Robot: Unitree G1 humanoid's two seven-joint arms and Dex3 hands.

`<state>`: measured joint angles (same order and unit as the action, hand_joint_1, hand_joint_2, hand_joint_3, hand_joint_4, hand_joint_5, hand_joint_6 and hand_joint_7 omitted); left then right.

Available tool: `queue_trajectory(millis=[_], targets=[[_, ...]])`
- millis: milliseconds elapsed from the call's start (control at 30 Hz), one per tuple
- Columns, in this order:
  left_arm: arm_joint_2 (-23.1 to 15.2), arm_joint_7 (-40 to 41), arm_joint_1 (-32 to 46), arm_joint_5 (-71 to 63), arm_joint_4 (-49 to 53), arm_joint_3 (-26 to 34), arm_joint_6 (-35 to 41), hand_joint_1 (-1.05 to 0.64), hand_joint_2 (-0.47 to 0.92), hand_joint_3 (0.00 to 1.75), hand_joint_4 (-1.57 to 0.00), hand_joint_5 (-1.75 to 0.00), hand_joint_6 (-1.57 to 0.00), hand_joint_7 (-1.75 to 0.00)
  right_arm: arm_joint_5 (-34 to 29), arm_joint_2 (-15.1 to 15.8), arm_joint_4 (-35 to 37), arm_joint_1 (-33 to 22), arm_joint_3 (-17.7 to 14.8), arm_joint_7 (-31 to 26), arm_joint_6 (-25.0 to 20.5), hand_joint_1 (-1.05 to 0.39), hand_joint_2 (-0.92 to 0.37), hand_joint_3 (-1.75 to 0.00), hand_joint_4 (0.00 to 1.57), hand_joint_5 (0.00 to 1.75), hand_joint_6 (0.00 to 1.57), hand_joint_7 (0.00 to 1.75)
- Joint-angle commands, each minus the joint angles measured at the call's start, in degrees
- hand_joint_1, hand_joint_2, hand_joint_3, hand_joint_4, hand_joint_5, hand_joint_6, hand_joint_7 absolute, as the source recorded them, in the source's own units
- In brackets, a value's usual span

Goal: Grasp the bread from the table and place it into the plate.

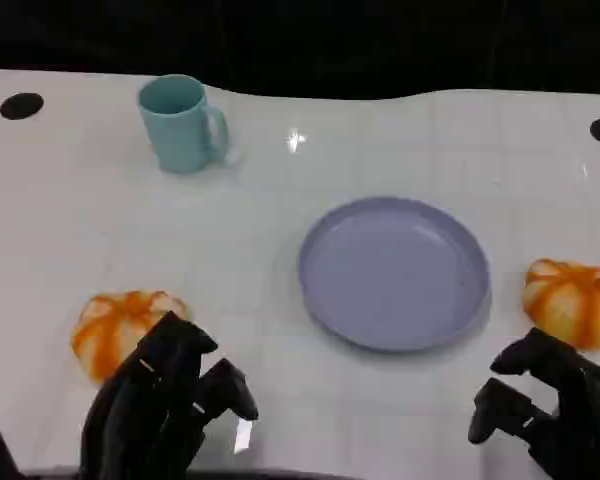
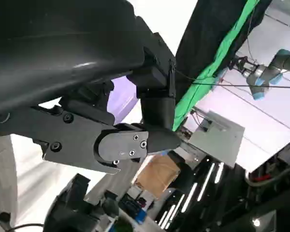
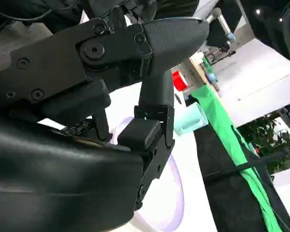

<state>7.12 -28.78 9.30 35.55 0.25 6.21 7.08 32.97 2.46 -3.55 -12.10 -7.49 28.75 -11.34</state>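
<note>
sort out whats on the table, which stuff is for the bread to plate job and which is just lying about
For the job:
- bread by the left hand
- bread by the right hand
- purple plate
- left hand, holding nothing
- right hand, holding nothing

Just lying about:
- teal mug, at the far left

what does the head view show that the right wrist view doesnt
Head view: two orange-striped bread rolls, one by the left hand at and one at the table's right edge, both lying on the white table outside the plate, with neither hand holding anything.

Right wrist view: a green strip along a black curtain, and a red object further off.

Both: the lavender plate, the light blue mug and the right hand.
</note>
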Motion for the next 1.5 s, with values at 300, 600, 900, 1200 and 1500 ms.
queue_trajectory(millis=[300,600,900,1200,1500], targets=[[-1.13,-1.65,0.37,-1.08,-0.73,-0.24,-1.60,-0.51,0.92,0.35,-0.59,-1.42,-0.63,-0.76,-0.19,-0.15,-0.69,-0.21,-0.38,0.00,1.37,-0.54,-0.92,-0.19,0.72,1.56,0.80,1.06],[-0.93,-2.09,0.31,-1.09,-0.21,-0.10,-2.24,-0.51,0.92,0.35,-0.60,-1.43,-0.62,-0.80,-0.06,-0.06,-0.48,-0.07,-0.41,0.11,1.33,-0.54,-0.92,-0.20,0.72,1.56,0.79,1.09],[-1.33,-2.31,0.31,-3.01,-0.16,-0.24,-4.72,-0.51,0.92,0.37,-0.59,-1.49,-0.60,-0.85,-0.22,0.02,-1.06,-0.32,-0.11,-0.13,1.04,-0.54,-0.92,-0.21,0.73,1.56,0.78,1.09],[-3.53,3.91,0.65,-21.06,-2.47,-2.06,-21.76,-0.50,0.92,0.27,-0.48,-1.44,-0.51,-0.88,0.33,0.01,-2.66,-0.99,0.15,-0.92,-0.42,-0.54,-0.92,-0.20,0.72,1.55,0.79,1.07],[-13.30,10.29,1.32,-41.54,-9.40,-3.27,-27.33,-0.51,0.92,0.16,-0.36,-0.72,-0.50,-0.12,0.20,-0.34,-2.74,-1.09,0.26,-0.95,-0.12,-0.53,-0.92,-0.20,0.72,1.56,0.80,1.06]])
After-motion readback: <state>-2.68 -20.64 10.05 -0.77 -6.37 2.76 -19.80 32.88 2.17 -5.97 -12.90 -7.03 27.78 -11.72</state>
